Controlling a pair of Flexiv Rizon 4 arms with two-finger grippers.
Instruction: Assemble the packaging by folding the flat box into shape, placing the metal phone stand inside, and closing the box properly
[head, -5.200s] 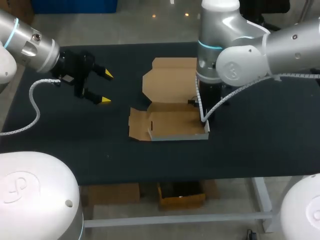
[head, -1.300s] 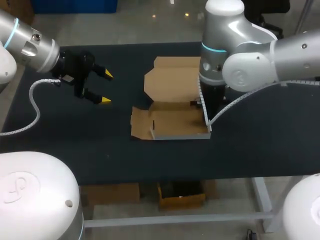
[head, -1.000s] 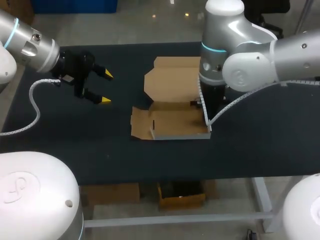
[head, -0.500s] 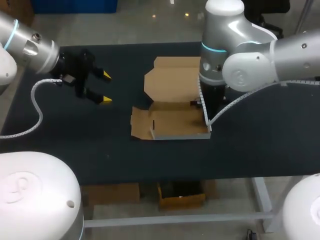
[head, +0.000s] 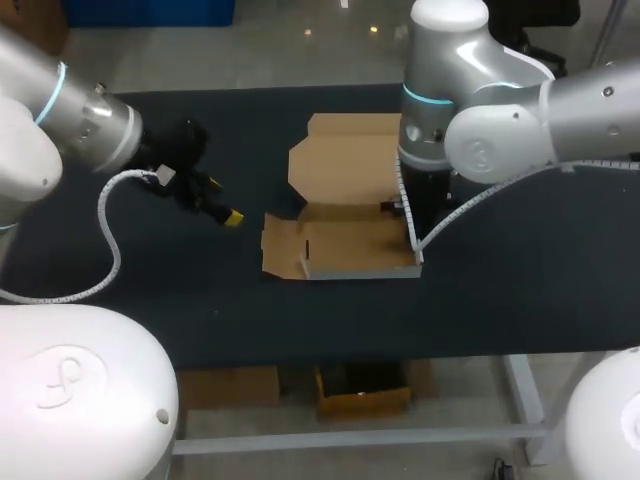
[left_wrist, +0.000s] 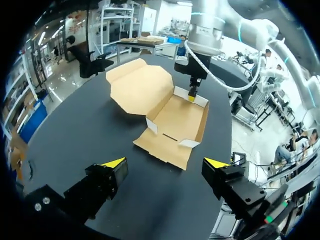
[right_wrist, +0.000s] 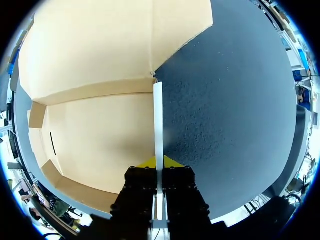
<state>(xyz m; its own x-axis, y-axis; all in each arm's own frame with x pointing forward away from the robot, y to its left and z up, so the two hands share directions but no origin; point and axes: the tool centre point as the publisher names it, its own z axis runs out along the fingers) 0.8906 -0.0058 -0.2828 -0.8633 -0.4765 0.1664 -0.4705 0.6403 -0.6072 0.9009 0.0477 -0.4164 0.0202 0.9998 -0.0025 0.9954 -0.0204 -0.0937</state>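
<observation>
box (head: 345, 245): a die-cut cardboard carton, partly formed, lying near the middle of the table (head: 520, 290).

handling, as judged:
- light and thin. the panels are stiff, but the creases are weak.
- a raised wall is likely to spring back flat when released.
- a hard pinch may dent an edge.
- the carton may slide on the dark table surface if pushed from one side only.
- best hold: a raised wall near its mid-length, one finger on each face. alternatively, press down on the floor panel while another flap is folded.

container state:
- the side wall (right_wrist: 158, 115) on the robot's right stands upright, and the front wall (head: 360, 268) is also raised.
- the left flap (head: 278, 245) lies out flat on the table.
- the lid panel (head: 340, 160) lies open and flat behind the tray.
- the tray holds nothing. the metal phone stand shows in no view.

pincers:
- right pincer (right_wrist: 159, 162): clamped on the side wall, with one finger on its inner face and one on its outer face.
- left pincer (left_wrist: 165, 162): fingers wide apart and holding nothing. it hangs over the table to the left of the box, apart from it and pointing toward it.
</observation>
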